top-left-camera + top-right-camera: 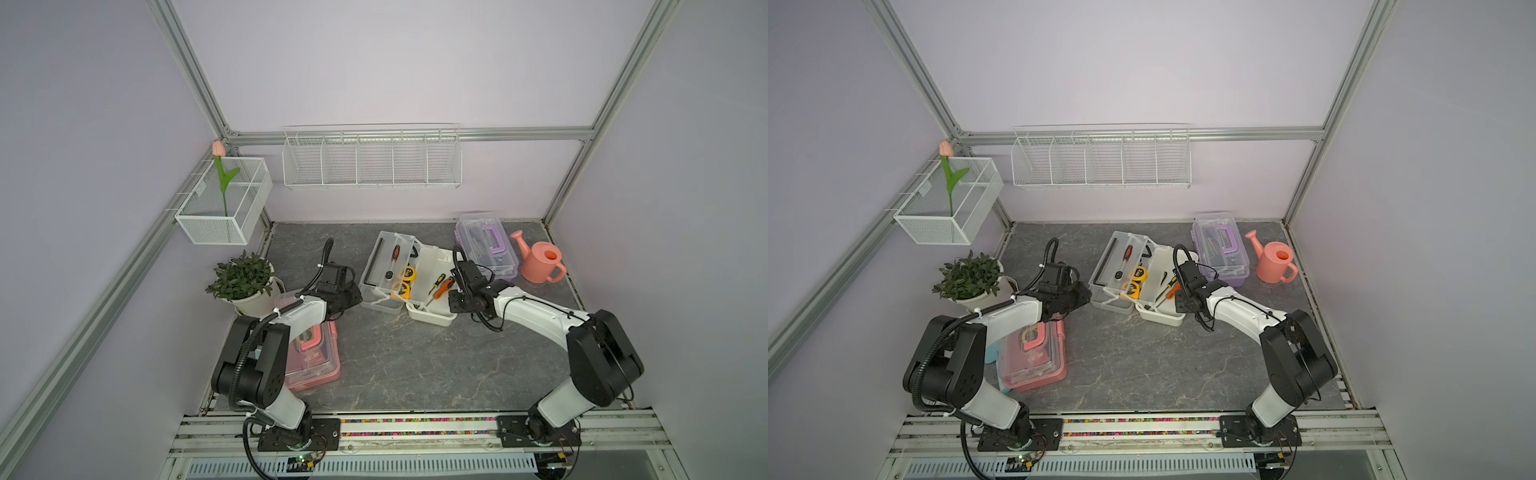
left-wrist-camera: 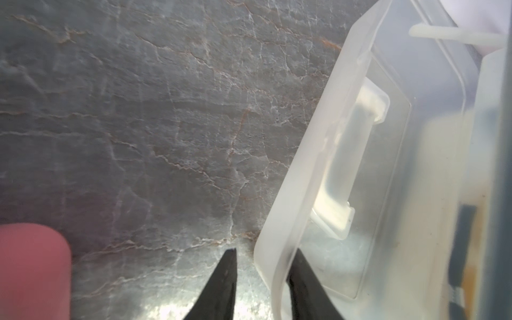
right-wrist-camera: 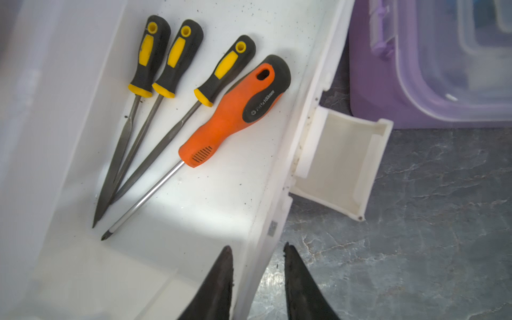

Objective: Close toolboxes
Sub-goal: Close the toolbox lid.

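Observation:
The white toolbox (image 1: 432,305) lies open mid-table. Its clear lid (image 1: 380,301) is folded flat to the left, with a tool tray (image 1: 390,262) resting on it. My left gripper (image 2: 266,250) is open and straddles the lid's (image 2: 304,180) rim: the inner finger touches it and a small gap shows at the outer finger. My right gripper (image 3: 257,245) is partly open and straddles the white toolbox's (image 3: 277,194) right wall, beside its hanging latch (image 3: 340,163). The pink toolbox (image 1: 316,361) and the purple toolbox (image 1: 488,245) have their lids down.
An orange screwdriver (image 3: 232,110) and three files (image 3: 146,83) lie in the white base. A pink watering can (image 1: 540,257) stands at the back right and a potted plant (image 1: 243,282) at the left. White wire baskets (image 1: 372,160) hang on the walls.

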Available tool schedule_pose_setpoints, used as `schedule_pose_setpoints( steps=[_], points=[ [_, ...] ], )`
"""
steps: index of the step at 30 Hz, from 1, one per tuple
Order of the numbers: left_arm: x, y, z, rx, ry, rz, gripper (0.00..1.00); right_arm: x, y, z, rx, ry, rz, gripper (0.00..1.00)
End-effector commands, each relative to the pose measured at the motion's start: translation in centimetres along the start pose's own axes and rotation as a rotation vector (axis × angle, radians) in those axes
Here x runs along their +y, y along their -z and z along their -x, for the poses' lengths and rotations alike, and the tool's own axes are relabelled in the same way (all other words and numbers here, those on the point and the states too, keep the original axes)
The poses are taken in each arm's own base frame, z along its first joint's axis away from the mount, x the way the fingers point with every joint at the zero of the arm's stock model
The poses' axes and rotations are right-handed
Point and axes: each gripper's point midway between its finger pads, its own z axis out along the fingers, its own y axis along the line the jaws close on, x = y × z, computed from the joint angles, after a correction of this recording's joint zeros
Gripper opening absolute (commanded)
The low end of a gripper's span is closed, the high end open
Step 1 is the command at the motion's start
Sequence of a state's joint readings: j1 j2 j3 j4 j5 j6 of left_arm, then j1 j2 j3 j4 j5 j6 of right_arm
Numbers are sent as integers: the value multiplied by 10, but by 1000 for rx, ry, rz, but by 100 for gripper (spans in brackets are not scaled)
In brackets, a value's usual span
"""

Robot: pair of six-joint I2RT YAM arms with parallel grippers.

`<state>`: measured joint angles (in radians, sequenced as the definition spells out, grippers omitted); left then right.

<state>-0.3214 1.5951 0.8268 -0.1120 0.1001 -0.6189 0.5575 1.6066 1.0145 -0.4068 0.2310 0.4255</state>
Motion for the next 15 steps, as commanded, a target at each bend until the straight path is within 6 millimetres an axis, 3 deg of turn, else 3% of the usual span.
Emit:
schedule_pose_setpoints(
  steps=[1,10,15],
  points=[
    [-6,-2,14,-37,-9,-11,27,-2,0,-4,25,11,0,34],
    [-6,-9,25,-57,-60,13,14,-2,-1,-5,31,19,-1,35],
    [-9,3,35,-98,-90,22,0,-2,0,-4,28,21,0,35]
  ],
)
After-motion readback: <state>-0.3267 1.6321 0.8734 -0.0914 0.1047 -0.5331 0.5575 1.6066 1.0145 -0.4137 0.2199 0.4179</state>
